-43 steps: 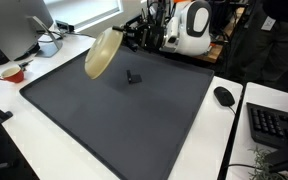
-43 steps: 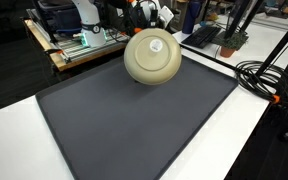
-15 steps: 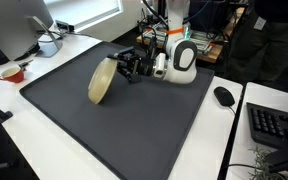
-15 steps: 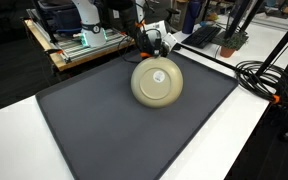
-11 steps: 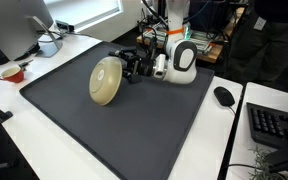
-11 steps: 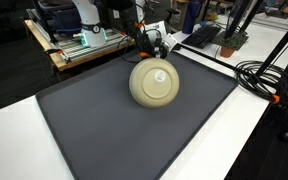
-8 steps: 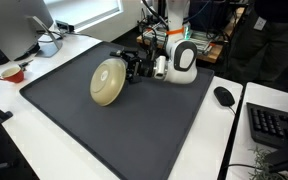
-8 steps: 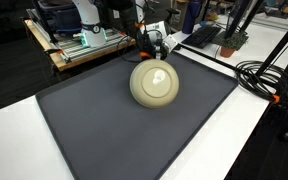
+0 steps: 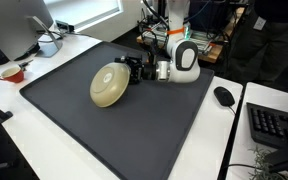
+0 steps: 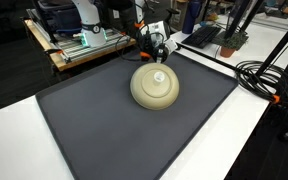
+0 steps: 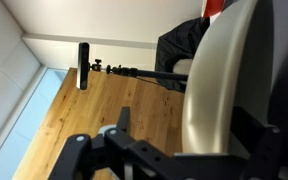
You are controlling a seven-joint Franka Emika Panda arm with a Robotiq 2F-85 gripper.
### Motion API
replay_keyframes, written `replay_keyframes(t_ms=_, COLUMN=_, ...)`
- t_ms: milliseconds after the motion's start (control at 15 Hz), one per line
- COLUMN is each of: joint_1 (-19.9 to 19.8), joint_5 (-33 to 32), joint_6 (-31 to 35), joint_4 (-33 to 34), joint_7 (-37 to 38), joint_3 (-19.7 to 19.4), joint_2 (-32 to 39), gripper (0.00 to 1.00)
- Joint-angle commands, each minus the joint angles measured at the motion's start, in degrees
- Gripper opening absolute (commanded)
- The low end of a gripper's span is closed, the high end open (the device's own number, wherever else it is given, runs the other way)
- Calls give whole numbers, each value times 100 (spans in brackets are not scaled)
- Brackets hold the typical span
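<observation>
A beige bowl (image 9: pixel 109 84) leans on the dark grey mat (image 9: pixel 134 135), its far rim raised. My gripper (image 9: pixel 135 70) reaches in low from the far side, right at the bowl's far rim (image 10: pixel 155 57). In the wrist view the bowl's pale wall (image 11: pixel 216 90) fills the space between the dark fingers (image 11: pixel 124 122), which stand wide apart around the rim without pinching it. The gripper is open. Whether a finger still touches the rim I cannot tell.
A monitor (image 9: pixel 19 28), a terracotta plant pot (image 9: pixel 49 45) and a small red cup (image 9: pixel 13 72) sit beside the mat. A mouse (image 9: pixel 224 96) and a keyboard (image 9: pixel 277 124) lie on the white table. Cables (image 10: pixel 264 75) run along the mat's edge.
The bowl stood on edge in the shut gripper a second ago. The jaws have opened and the bowl has tipped partway down toward the mat.
</observation>
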Motion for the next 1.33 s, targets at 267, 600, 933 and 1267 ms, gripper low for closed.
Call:
replay_keyframes(t_ms=267, joint_1=-184, joint_5=-245, joint_6=832, joint_4=-366, joint_7=-290, joint_3=27, joint_2=-306, gripper=100)
replay_keyframes(t_ms=600, joint_1=-250, joint_5=-274, joint_6=1224, joint_4=-463, joint_7=-331, joint_3=8, joint_2=-361, gripper=100)
replay_keyframes(t_ms=933, joint_1=-302, joint_5=-327, joint_6=1467, joint_4=-535, joint_7=-399, joint_3=-8, joint_2=-393, gripper=100)
replay_keyframes(t_ms=1267, joint_1=-351, joint_5=-359, joint_6=1613, joint_4=-618, joint_7=-423, joint_3=-14, joint_2=-468, gripper=100)
